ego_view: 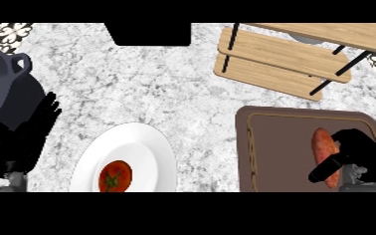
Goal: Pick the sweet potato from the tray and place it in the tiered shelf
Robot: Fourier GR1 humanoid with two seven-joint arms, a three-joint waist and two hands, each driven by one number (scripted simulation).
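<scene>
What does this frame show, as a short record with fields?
surface: counter
tray: at right, holds the sweet potato
shelf: behind the tray, wooden tiers
right hand: on the sweet potato, fingers curled round it, still on the tray
left hand: open, resting at the left edge
plate: lower left, holds a tomato
jug: dark, far left

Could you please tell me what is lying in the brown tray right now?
The sweet potato lies in the tray, with the right hand beside and partly over it. The hand hides its lower right part.
</scene>
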